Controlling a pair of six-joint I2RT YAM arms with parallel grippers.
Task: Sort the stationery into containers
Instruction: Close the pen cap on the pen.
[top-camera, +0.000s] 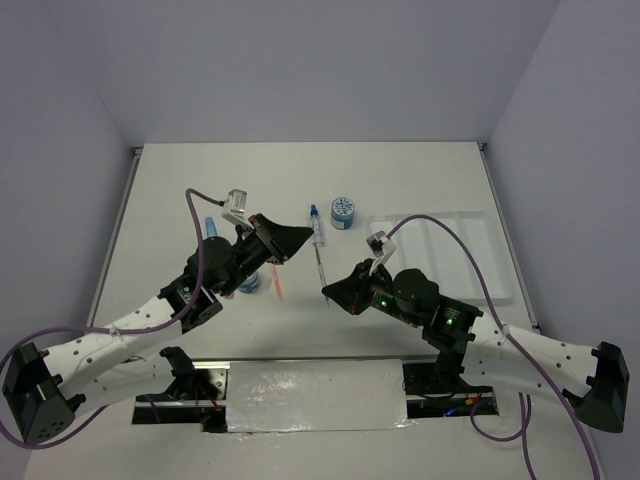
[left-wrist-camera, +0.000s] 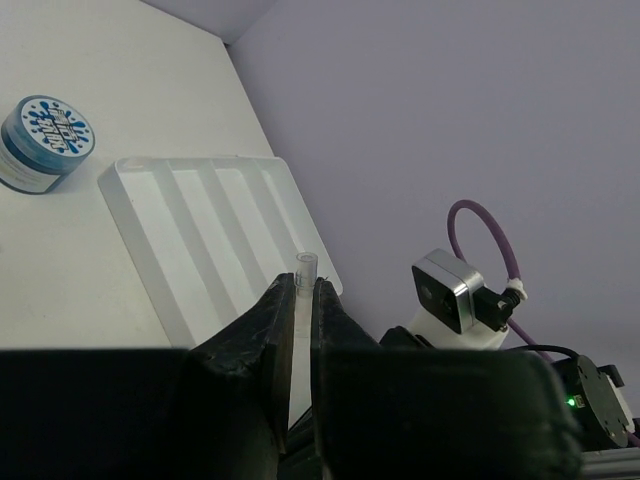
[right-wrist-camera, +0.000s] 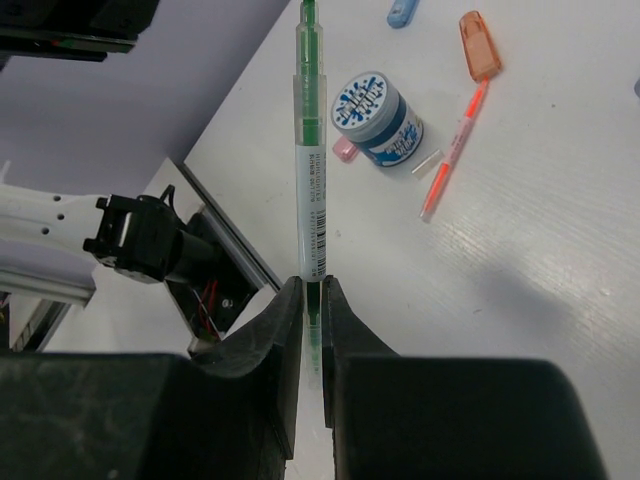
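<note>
The green pen (top-camera: 320, 258) is spanned between the two claws above the white table (top-camera: 420, 175). The left gripper (top-camera: 304, 238) is pressed together on the pen's clear far end. In the left wrist view the rimmed tip of that end is seen poking out just past the fingertips (left-wrist-camera: 275, 312). The right gripper (top-camera: 328, 291) is clamped on the near end. From its jaws the clear, label-printed barrel is seen running straight ahead towards the left arm.

Ahead of the left claw the white tray (left-wrist-camera: 215, 215) is laid flat, its long narrow compartments unfilled, with one blue-white jar (left-wrist-camera: 45, 140) set apart to its left. A small blue-capped bottle (top-camera: 313, 211) is found just beyond that claw's tip.

Ahead and to the right of the right claw, a second blue-white jar (right-wrist-camera: 378, 118) is stood on the table, with a pink piece (right-wrist-camera: 344, 150) tucked against it. The thin orange pen (right-wrist-camera: 450, 165) is laid just beyond, then an orange capsule (right-wrist-camera: 480, 58) and a blue capsule (right-wrist-camera: 402, 12) farther off.

The matt table is closed in on three sides by plain pale lilac walls (top-camera: 300, 70). A silvery patch (top-camera: 315, 395) is fixed at the near edge between the arm bases.
</note>
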